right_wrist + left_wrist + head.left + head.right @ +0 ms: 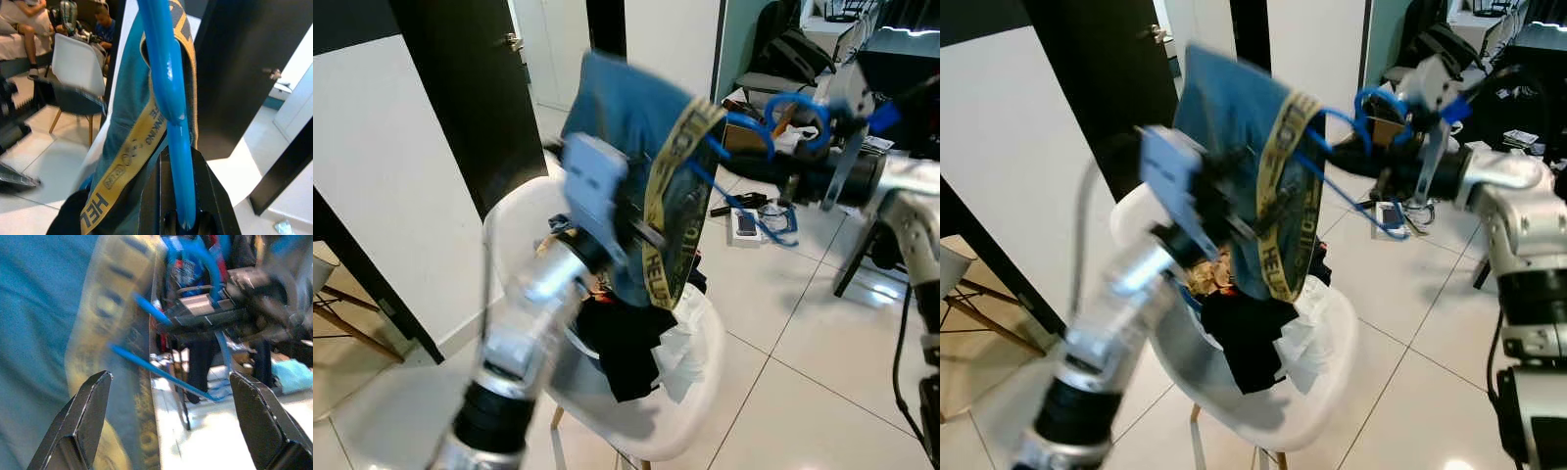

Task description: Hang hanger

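The left arm [524, 362] rises blurred from the lower left of the head views, nearest the camera, and its gripper [171, 423] shows in its wrist view with the two black fingers spread wide and nothing between them; it seems to be held just beside the garment [1234, 147] ready to steady or spread the cloth rather than to carry it. That blue garment, with a yellow lettered band [1288, 196] along its opening, hangs in the upper middle of the frame above a white chair [700, 392] heaped with dark and white laundry [626, 352]. The blue hanger [1351, 186] is at the upper right of centre, one thin arm reaching into the band's opening. The right gripper [1386, 176] comes in from the upper right, and its wrist view shows the fingers closed on the hanger's rod [171, 98], the cloth draped round the rod beyond them. Judging by this, the hanger is held out tilted so the garment can settle onto it before any hanging up; no rail is in sight.
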